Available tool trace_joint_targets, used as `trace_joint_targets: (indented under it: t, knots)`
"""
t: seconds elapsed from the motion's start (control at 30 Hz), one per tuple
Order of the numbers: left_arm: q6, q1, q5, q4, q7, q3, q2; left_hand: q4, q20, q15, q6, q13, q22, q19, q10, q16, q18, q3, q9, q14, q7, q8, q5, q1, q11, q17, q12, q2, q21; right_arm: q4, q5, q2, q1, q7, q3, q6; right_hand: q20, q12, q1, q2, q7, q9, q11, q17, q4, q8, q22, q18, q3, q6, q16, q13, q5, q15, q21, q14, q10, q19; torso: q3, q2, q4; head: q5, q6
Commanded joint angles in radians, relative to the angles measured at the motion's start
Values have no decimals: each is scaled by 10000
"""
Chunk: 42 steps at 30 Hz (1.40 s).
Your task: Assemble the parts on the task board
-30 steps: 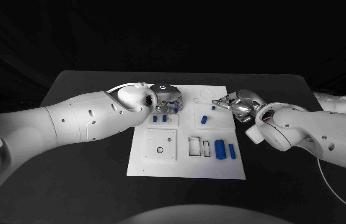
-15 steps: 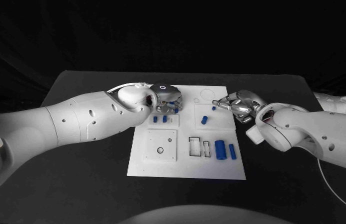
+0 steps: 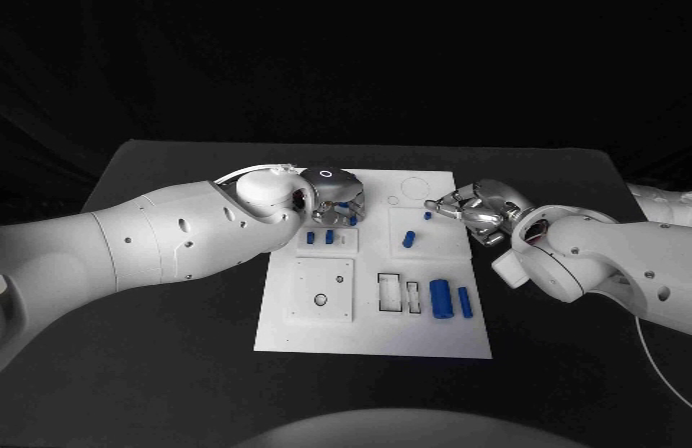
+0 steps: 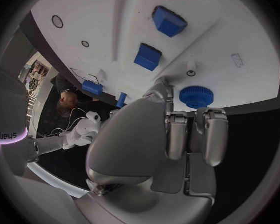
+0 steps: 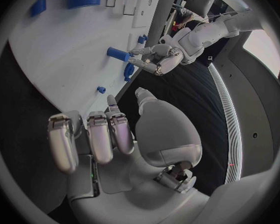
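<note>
— Where's the flat white plastic task board (image 3: pixel 372 328)?
— Mid-bench, carrying smooth blue cylinders (image 3: pixel 441 299) and a ridged blue gear (image 4: pixel 196 96).
— The silver hands?
— Left hand (image 3: pixel 335 200) and right hand (image 3: pixel 476 209) hover, fingers (image 4: pixel 213 134) loosely parted, grasping nothing.

Black table (image 3: pixel 173 308), dark backdrop, perhaps curtain.

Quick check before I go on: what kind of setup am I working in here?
Probably a lab test bench: a black table against a dark backdrop, a white task board with cut-out slots and small blue parts, and a left robot hand and right robot hand over its far end.
</note>
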Motion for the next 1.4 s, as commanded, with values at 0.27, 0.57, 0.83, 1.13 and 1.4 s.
trace_joint_targets:
  t: [0.27, 0.57, 0.83, 1.13, 1.4]
  knots:
    - [36, -18, -90, -28, 255, -11, 46, -37, -36, -49, 498, 26, 2634, 1052, 545, 25, -152, 236, 70, 1025, 30, 210, -44, -122, -16, 2633, 129, -34, 25, 7, -35, -1, -7, -13, -1, 156, 82, 28, -13, 70, 41, -10, 69, 2634, -13, 52, 2633, -66, -54, 62, 41, 2630, 54, 81, 45, 1042, 1030, 1030, 2, -6, 1, -21, 11]
    - [-339, -22, -98, 16, 370, -10, 4, -49, -36, 4, 709, 19, 2634, 1052, 833, 25, -152, 344, 88, 1025, 95, 263, -46, -122, 34, 2633, 133, -89, 25, -14, -38, 6, -8, -2, -1, 151, 82, 28, -13, 70, 41, -10, 69, 2634, -13, 52, 2633, -66, -54, 62, 41, 2630, 54, 81, 45, 1042, 1030, 1030, -4, -9, 17, -38, 45]
    - [-924, 1, -114, 294, 466, 8, -235, -53, -33, 21, 750, 16, 2634, 1052, 898, 25, -152, 370, 88, 1025, 109, 265, -45, -118, 46, 2633, 121, -121, 25, -55, -40, 25, -16, -5, -2, 167, 82, 28, -13, 70, 41, -10, 69, 2634, -13, 52, 2633, -66, -54, 62, 41, 2630, 54, 81, 45, 1042, 1030, 1030, 0, -20, 19, -20, 62]
    - [-1335, 298, -118, 823, 382, 35, -626, -33, -28, 37, 786, 14, 2634, 1052, 953, 25, -152, 387, 87, 1025, 123, 265, -46, -142, 62, 2633, 105, -152, 25, -86, -41, 43, -44, -9, -2, 192, 82, 28, -24, 81, 42, -15, 69, 2634, 9, 58, 2633, -66, -79, 60, 41, 2630, 65, 82, 45, 1042, 1030, 1030, 9, -19, 12, 6, 98]
    - [-1258, 562, -118, 1188, 277, 40, -1032, -17, -26, 42, 804, 12, 2634, 1052, 968, 25, -152, 397, 88, 1025, 122, 266, -46, -163, 63, 2633, 93, -153, 25, -103, -42, 50, -55, -19, -2, 201, 82, 28, -24, 81, 42, -15, 69, 2634, 9, 58, 2633, -66, -79, 60, 41, 2630, 65, 82, 45, 1042, 1030, 1030, 5, -3, 9, -1, 126]
